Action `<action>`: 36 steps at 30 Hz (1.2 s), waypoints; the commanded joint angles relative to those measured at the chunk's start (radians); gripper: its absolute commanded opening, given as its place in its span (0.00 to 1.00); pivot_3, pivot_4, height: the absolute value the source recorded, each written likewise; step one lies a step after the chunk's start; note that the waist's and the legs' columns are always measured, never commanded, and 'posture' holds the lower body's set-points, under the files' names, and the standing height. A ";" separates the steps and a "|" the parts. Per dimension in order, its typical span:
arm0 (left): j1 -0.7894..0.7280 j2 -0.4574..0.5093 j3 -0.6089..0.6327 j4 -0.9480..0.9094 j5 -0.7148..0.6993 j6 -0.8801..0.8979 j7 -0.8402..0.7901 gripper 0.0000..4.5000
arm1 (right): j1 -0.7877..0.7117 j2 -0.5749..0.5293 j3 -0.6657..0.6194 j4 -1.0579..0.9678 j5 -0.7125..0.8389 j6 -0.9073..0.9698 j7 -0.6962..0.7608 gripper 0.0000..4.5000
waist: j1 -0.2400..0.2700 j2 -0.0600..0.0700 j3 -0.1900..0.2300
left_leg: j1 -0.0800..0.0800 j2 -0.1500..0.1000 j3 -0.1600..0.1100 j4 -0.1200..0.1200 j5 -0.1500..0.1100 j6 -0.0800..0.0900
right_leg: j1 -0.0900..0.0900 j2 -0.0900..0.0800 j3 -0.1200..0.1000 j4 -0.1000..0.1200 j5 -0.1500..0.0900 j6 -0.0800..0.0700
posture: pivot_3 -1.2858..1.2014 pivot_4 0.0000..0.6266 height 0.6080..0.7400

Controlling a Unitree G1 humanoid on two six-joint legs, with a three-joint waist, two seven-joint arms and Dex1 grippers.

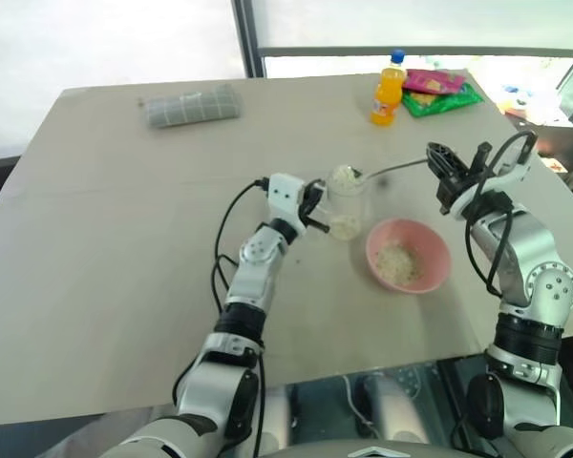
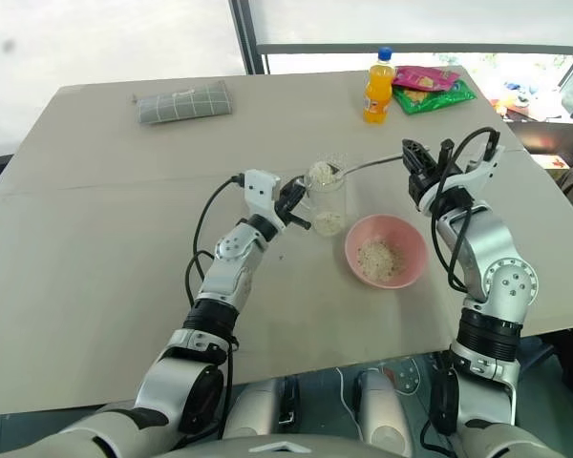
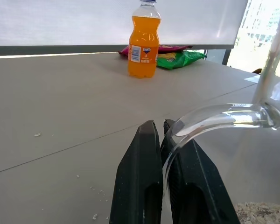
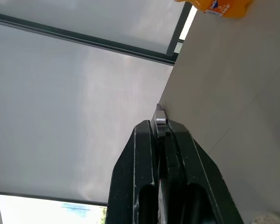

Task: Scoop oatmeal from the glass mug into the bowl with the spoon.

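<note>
The glass mug [image 1: 346, 202] stands upright near the middle of the table, with oatmeal [image 1: 345, 227] at its bottom. My left gripper [image 1: 315, 206] is shut on the mug's clear side handle [image 3: 214, 116]. My right gripper [image 1: 440, 164] is to the mug's right and shut on the end of the spoon [image 1: 392, 169], whose handle tip [image 4: 159, 119] shows between the fingers. The spoon's small end sits at the mug's mouth with a heap of flakes [image 1: 343, 176] on it. The pink bowl [image 1: 434, 241] lies just right of the mug, nearer me, with some oatmeal [image 1: 398, 263] inside.
An orange bottle [image 1: 387, 90] and bright snack packets [image 1: 440, 92] stand at the far right of the table. A grey checked pouch [image 1: 193, 105] lies at the far left. A few stray flakes [image 3: 37, 135] dot the tabletop beside the mug.
</note>
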 commanded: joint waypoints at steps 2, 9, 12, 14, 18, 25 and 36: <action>-0.029 -0.004 0.009 -0.021 -0.019 -0.019 -0.005 0.01 | -0.010 -0.020 -0.008 -0.056 0.064 -0.017 -0.028 0.00 | 0.000 0.000 0.000 | 0.000 0.000 0.000 0.000 0.000 0.000 | 0.000 0.000 0.000 0.000 0.000 0.000 | 0.52 0.24 1.00; -0.032 -0.005 0.007 -0.010 -0.018 -0.024 -0.012 0.01 | -0.015 -0.042 -0.007 -0.081 0.107 -0.036 -0.054 0.00 | 0.000 0.000 0.000 | 0.000 0.000 0.000 0.000 0.000 0.000 | 0.000 0.000 0.000 0.000 0.000 0.000 | 0.52 0.24 1.00; -0.035 -0.004 0.005 0.002 -0.015 -0.029 -0.015 0.01 | -0.010 -0.045 -0.004 -0.092 0.118 -0.043 -0.058 0.00 | 0.000 0.000 0.000 | 0.000 0.000 0.000 0.000 0.000 0.000 | 0.000 0.000 0.000 0.000 0.000 0.000 | 0.52 0.24 1.00; -0.037 -0.002 0.005 0.010 -0.013 -0.032 -0.018 0.01 | -0.003 -0.048 -0.003 -0.110 0.129 -0.049 -0.064 0.00 | 0.001 0.000 0.000 | 0.000 0.000 0.000 0.000 0.000 0.000 | 0.000 0.000 0.000 0.000 0.000 0.000 | 0.52 0.24 1.00; -0.046 0.002 0.007 0.026 -0.013 -0.036 -0.022 0.01 | 0.008 -0.060 -0.009 -0.141 0.148 -0.065 -0.081 0.00 | 0.001 0.000 0.000 | 0.000 0.000 0.000 0.000 0.000 0.000 | 0.000 0.000 0.000 0.000 0.000 0.000 | 0.52 0.24 1.00; -0.061 0.002 0.002 0.056 -0.009 -0.044 -0.037 0.01 | 0.050 -0.098 -0.026 -0.188 0.180 -0.101 -0.100 0.00 | 0.002 0.000 0.000 | 0.000 0.000 0.000 0.000 0.000 0.000 | 0.000 0.000 0.000 0.000 0.000 0.000 | 0.52 0.24 1.00; -0.098 0.007 0.001 0.140 -0.007 -0.063 -0.080 0.01 | 0.232 -0.115 -0.058 -0.353 0.210 -0.178 -0.106 0.00 | 0.008 0.000 0.000 | 0.000 0.000 0.000 0.001 0.000 0.000 | 0.001 0.000 0.000 0.000 0.000 0.000 | 0.52 0.24 1.00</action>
